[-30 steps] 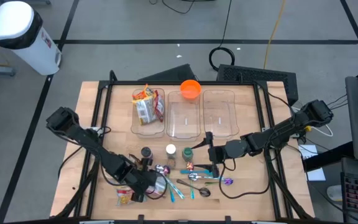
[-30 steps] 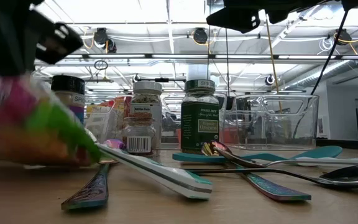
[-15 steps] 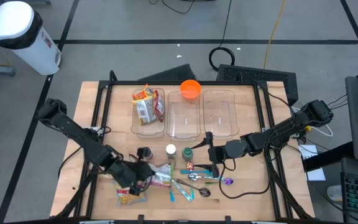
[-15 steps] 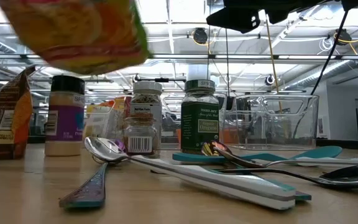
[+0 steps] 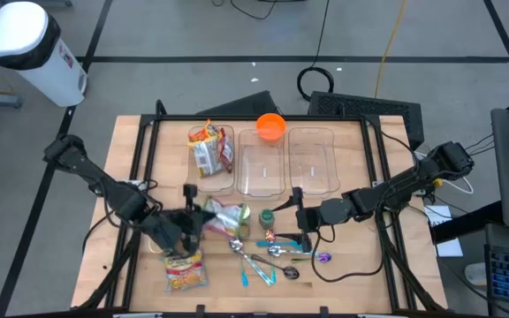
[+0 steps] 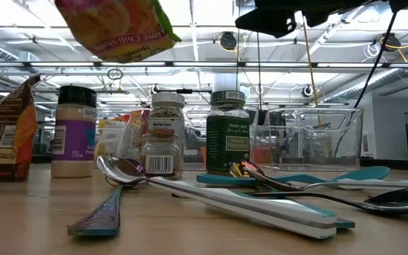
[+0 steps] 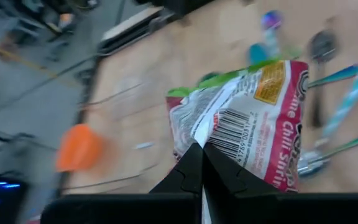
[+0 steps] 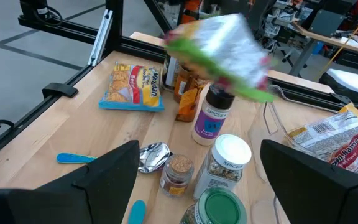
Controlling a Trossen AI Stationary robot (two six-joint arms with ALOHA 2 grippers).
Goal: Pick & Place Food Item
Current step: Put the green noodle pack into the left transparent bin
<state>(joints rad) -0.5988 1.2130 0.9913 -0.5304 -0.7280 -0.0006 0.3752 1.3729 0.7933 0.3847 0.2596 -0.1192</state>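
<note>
Lifted higher since the earlier frame, the snack bag (image 5: 226, 219) now hangs clear of the table, pinched in the clamped left gripper (image 5: 194, 224), just short of the leftmost clear bin (image 5: 210, 181). That bin holds two food packets (image 5: 210, 150). Beside it, the middle bin (image 5: 264, 168) and right bin (image 5: 313, 162) show nothing inside; an orange bowl (image 5: 270, 126) sits at the middle bin's far rim. Near the spice jars (image 5: 250, 215), the right gripper (image 5: 295, 221) hovers with fingers spread, holding nothing.

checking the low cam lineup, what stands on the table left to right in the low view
brown snack bag → white spice jar with black lid → small brown spice jar → green herb jar → clear bin
</note>
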